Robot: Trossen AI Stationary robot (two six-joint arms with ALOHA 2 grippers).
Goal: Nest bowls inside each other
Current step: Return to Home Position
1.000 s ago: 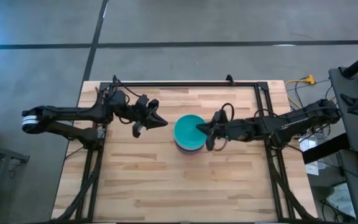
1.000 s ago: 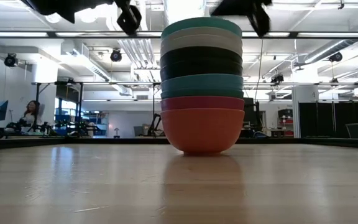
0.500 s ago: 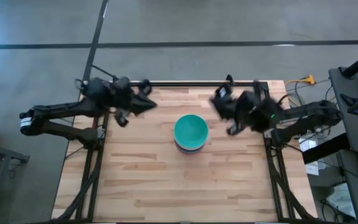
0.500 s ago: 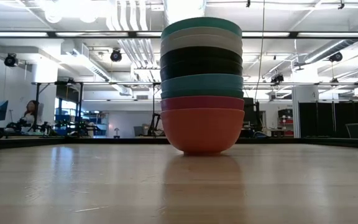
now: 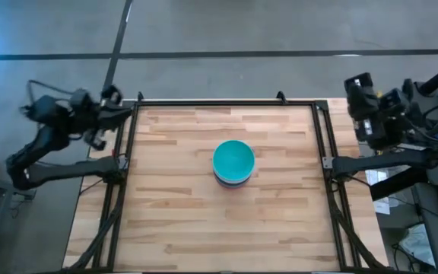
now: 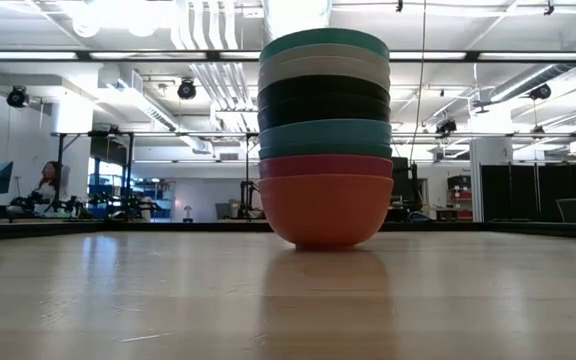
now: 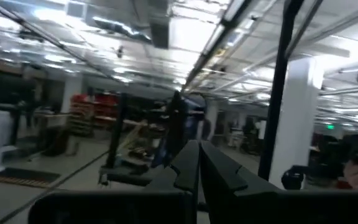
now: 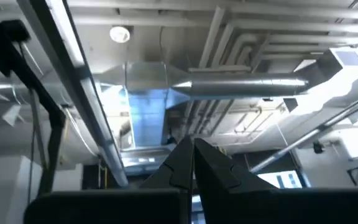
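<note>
At bench (image 5: pixel 173 205) ctr, bowls (image 5: pixel 233 162) sit nested, teal on top. Off bench, left end effector (image 7: pixel 197 155) at 10 o'clock, right end effector (image 8: pixel 191 146) at 2, both pinched closed, empty.

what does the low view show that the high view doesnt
Only the low view: the stack from the side, layer by layer, with an orange bowl at the bottom and black and white bands higher up, plus the room behind. Only the high view: the left arm and right arm folded back beyond the sides of the table. Both: one stack mid-table, a teal bowl on top.
</note>
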